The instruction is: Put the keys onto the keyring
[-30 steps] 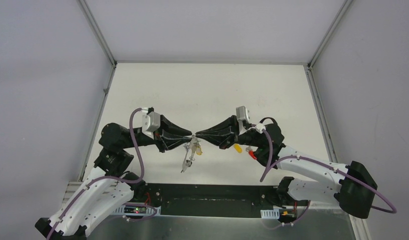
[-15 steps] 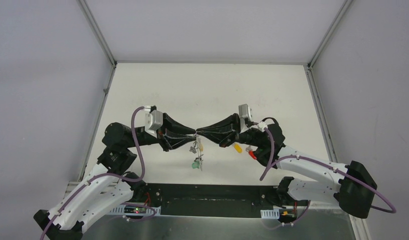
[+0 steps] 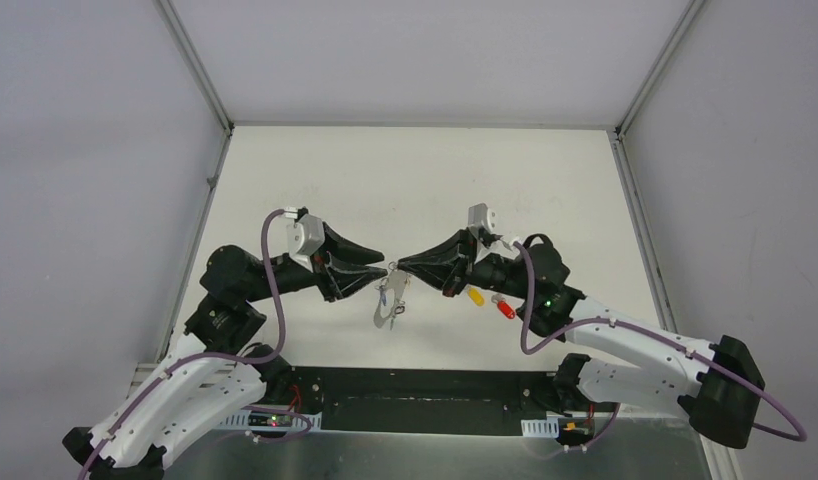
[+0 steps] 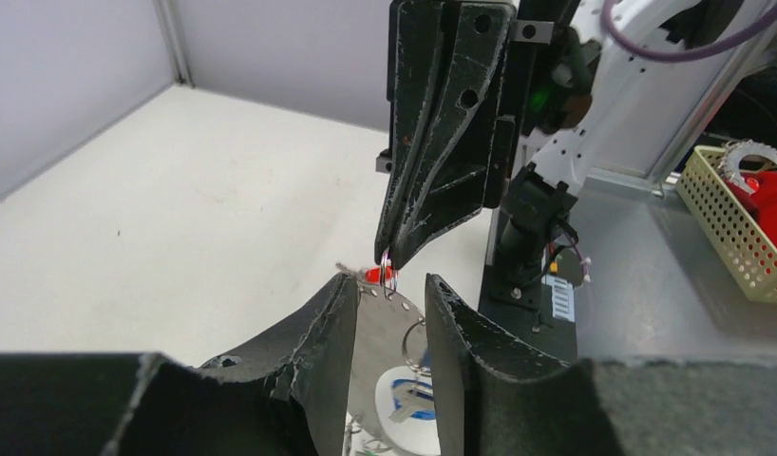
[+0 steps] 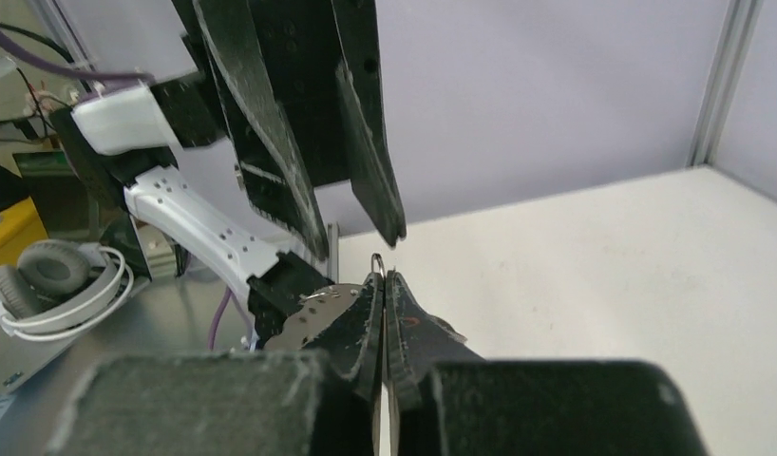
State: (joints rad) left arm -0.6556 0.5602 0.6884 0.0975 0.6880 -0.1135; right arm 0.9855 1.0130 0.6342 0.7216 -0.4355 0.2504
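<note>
Above counter (image 3: pixel 435 180), pinching keyring (image 3: pixel 384 305) by its top in right pincer (image 3: pixel 398 266), dangling just beside spread left pincer (image 3: pixel 381 260).

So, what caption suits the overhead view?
Right tool pinches a thin metal ring, silver pieces dangling; left tool open.

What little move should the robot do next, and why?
Probably the left gripper should back off toward the yellow key: its fingers stand apart, the right gripper pinches the keyring, and that key and the red key lie loose on the table.
</note>
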